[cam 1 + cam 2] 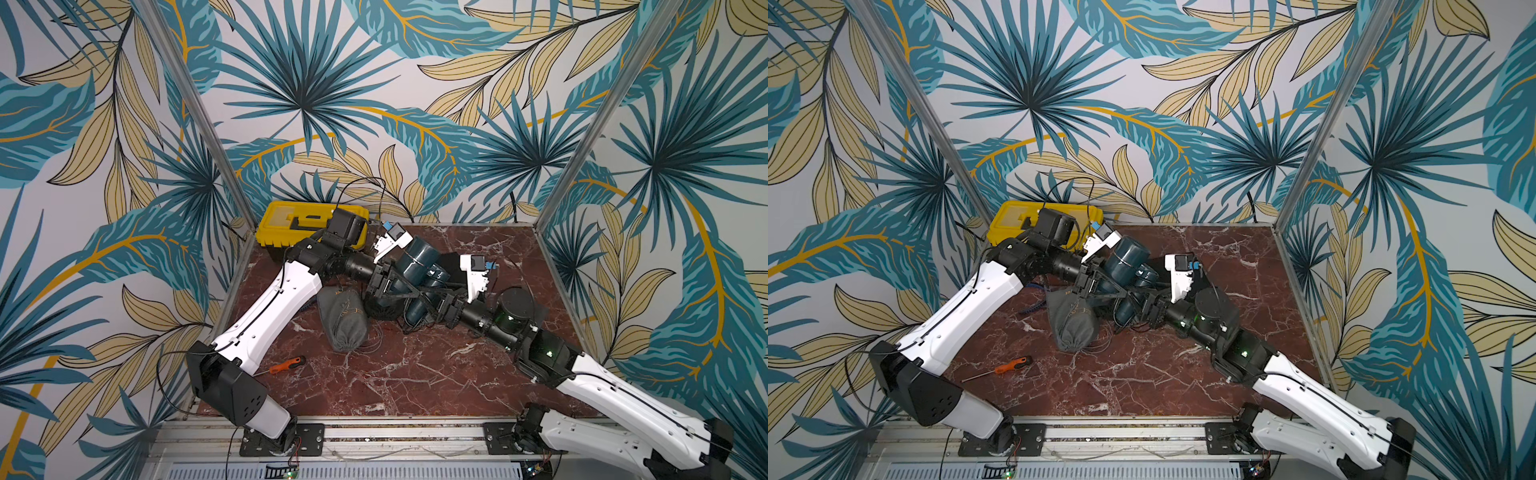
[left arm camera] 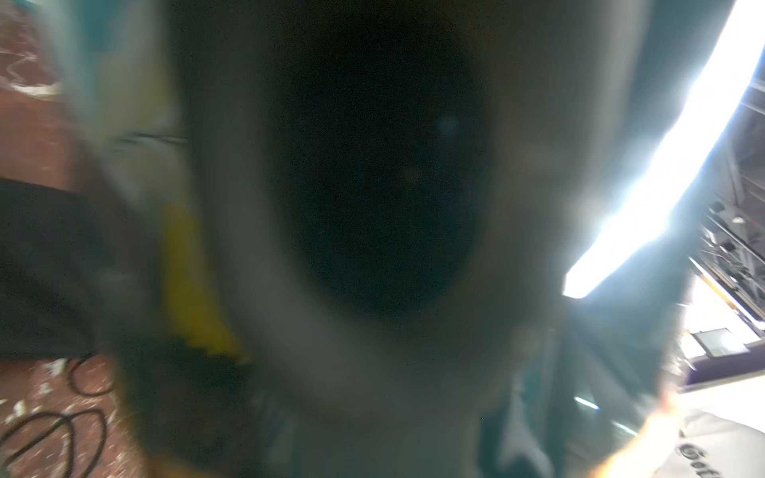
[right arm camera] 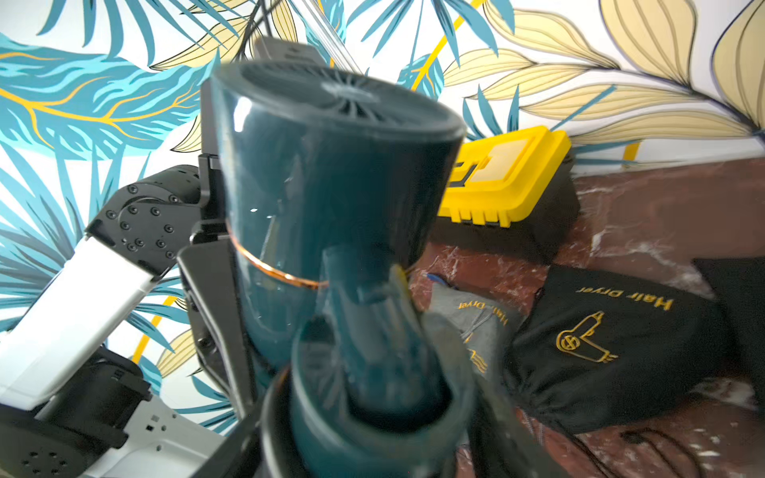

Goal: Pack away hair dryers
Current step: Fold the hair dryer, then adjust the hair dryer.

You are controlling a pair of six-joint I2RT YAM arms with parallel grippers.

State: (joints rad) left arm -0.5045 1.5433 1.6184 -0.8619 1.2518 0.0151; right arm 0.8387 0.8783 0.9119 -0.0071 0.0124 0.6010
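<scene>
Teal hair dryer (fan up), left end effector gripping barrel

Both top views were bright and sharp, with soft, even light and only faint shadows on the bench. The left wrist view was dim and very blurry, mostly one dark blob, with a strong streak of white glare. In the right wrist view the teal hair dryer was close, its nearest part fuzzy, and the edges bulged.
</scene>
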